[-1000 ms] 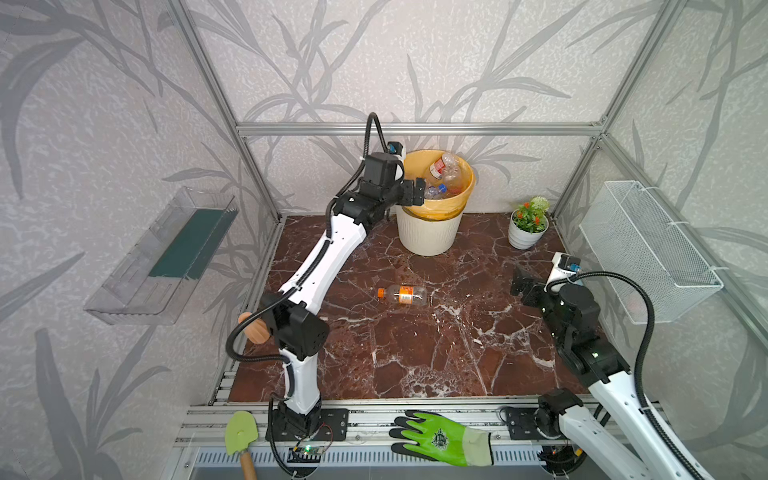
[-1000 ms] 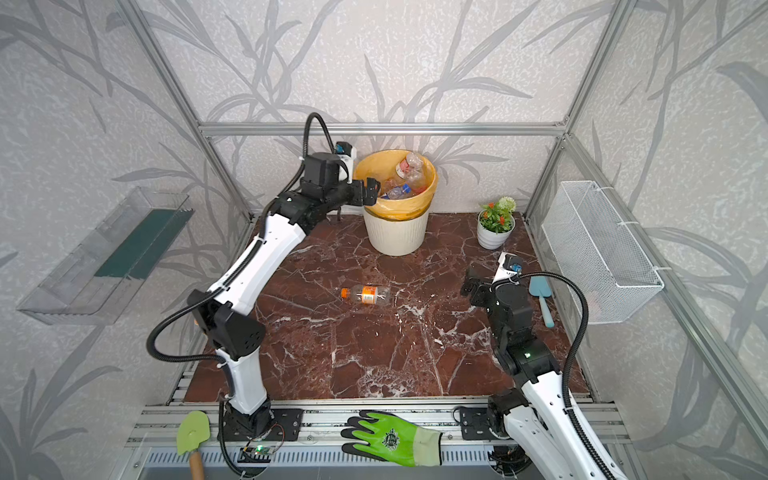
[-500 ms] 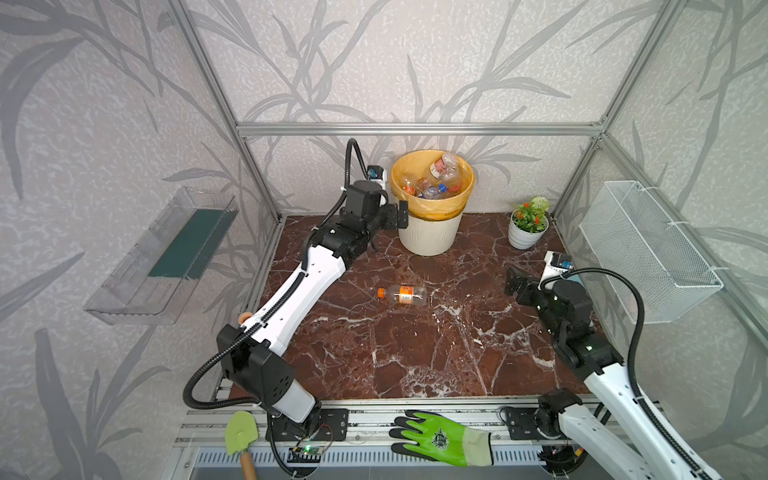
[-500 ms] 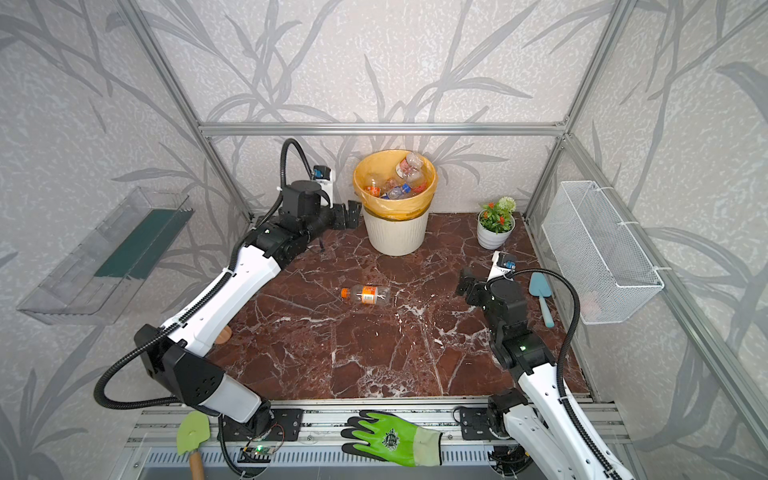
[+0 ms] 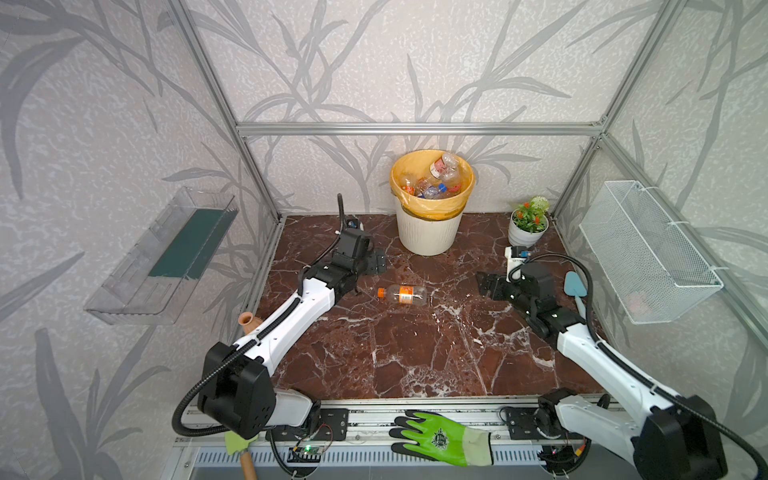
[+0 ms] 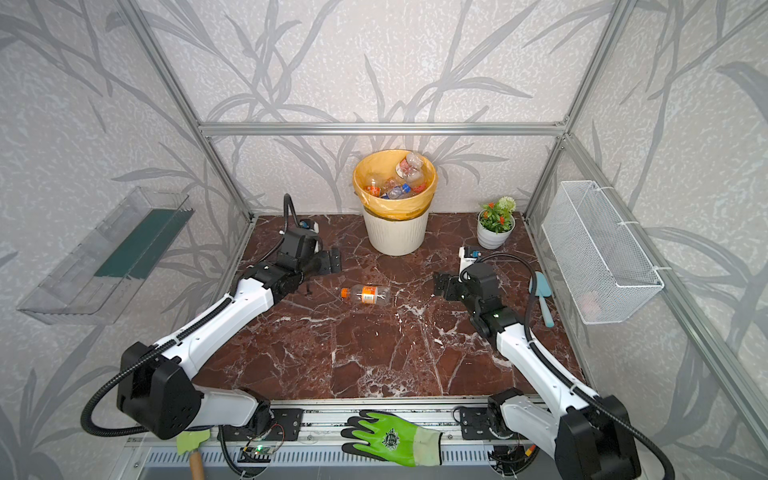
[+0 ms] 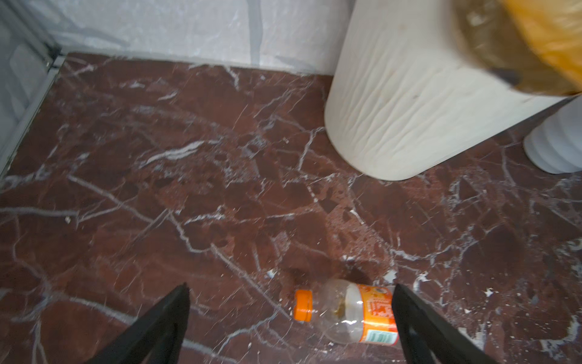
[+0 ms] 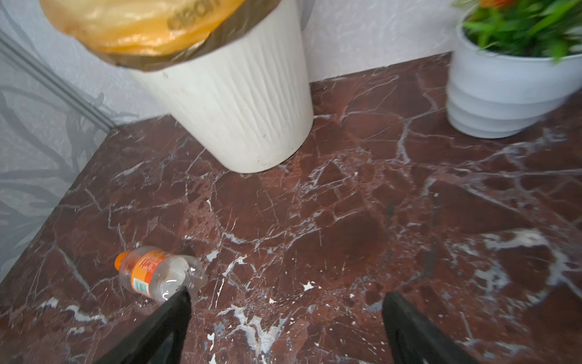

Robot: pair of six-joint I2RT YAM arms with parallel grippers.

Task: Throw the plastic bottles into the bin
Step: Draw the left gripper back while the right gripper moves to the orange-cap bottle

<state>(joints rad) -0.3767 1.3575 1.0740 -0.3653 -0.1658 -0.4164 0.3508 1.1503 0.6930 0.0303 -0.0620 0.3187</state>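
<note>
Bottle [image 5: 402, 294]: laid flat on the desk [image 5: 415, 353].
Left fingers [image 7: 157, 327]: spread wide, nothing held.
Right fingers [image 8: 163, 331]: spread wide, nothing held.
Tip: its middle should be pinched gently.

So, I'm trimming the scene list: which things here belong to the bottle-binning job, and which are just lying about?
Job: bin; bottles inside it; orange-capped bottle lying on the marble.
Lying about: flowerpot; wire basket; clear wall tray; blue hand tool; green glove; terracotta vase.
</note>
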